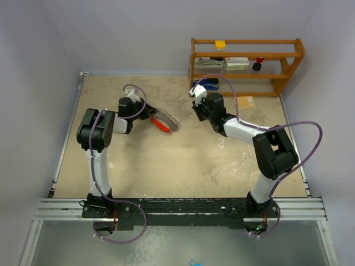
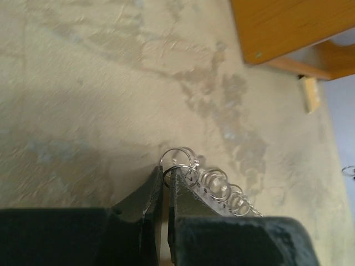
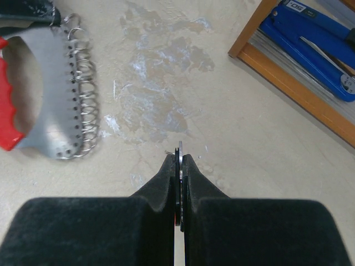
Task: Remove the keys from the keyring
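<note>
**Keyring**: curved silvery plate with a row of small holes. Wire rings are threaded along one edge, and a red strip sits on the side away from the rings. It is at the tip of the left gripper. From there the arc runs ahead and to that gripper's right. Whether it rests on the bench or hangs just above it cannot be told.

**Left gripper**: fingers pinched together on one end of the keyring, among the end rings.

**Right gripper**: fingers pressed together on a thin dark piece, seen edge-on. The tip of the piece stands just proud of the fingertips. What the piece is cannot be told. The keyring lies ahead and to the left of this gripper, well apart from it.

**Bench**: beige, mottled with pale scuffs, beneath both grippers.

**Shelf**: wooden rack, ahead and to the right of the right gripper. A blue tool lies on its lowest level.
</note>
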`<action>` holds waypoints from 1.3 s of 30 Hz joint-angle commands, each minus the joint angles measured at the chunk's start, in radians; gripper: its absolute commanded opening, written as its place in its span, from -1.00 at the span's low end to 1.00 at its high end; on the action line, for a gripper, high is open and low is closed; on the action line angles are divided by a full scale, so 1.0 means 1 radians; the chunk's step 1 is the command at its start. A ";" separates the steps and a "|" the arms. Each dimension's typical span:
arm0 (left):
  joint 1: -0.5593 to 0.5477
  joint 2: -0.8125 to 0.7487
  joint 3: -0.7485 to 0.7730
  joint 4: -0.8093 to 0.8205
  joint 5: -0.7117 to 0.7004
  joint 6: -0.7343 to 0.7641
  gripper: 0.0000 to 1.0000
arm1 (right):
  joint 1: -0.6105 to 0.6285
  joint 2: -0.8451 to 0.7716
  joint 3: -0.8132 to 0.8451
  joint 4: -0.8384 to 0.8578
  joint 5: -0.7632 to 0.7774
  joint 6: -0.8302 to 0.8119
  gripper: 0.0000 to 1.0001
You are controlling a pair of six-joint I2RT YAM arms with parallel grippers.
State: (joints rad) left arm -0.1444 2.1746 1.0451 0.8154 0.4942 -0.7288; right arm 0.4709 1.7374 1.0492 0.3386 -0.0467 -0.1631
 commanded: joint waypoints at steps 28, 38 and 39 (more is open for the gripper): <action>-0.007 -0.214 -0.003 -0.525 -0.338 0.403 0.18 | -0.001 0.256 0.112 0.158 -0.037 0.049 -0.80; -0.024 -0.363 -0.010 -0.613 -0.488 0.451 0.32 | -0.001 0.263 0.101 0.150 -0.074 0.070 -0.41; -0.029 -0.379 -0.011 -0.621 -0.506 0.455 0.33 | -0.002 0.263 0.100 0.151 -0.080 0.073 -0.41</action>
State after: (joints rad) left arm -0.1593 1.8977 1.0336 0.2394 0.0837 -0.3191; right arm 0.4709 2.0106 1.1240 0.4576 -0.0822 -0.1139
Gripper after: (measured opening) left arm 0.655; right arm 0.287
